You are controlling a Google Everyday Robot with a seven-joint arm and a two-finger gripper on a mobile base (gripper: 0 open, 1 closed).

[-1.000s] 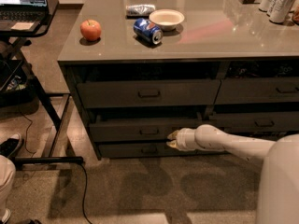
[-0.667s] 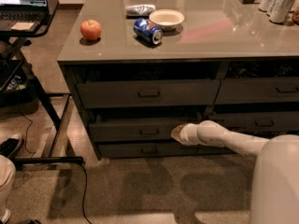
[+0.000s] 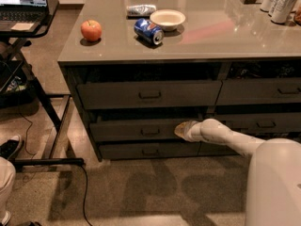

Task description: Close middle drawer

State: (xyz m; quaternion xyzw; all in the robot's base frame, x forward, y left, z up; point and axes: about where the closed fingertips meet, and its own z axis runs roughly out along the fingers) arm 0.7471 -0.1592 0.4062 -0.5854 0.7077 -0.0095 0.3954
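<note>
The gripper (image 3: 181,129) sat at the right end of the middle drawer (image 3: 136,129); whether spread or pressed together, I couldn't tell. An off-centre push could skew and jam it.

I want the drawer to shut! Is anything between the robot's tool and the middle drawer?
Nothing visible is. The tool is right at the front of the middle drawer, near its right end, with nothing showing between them.

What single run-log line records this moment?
gripper: at right end of wide dark grey-brown middle drawer | thin bar handle: untouched
</note>
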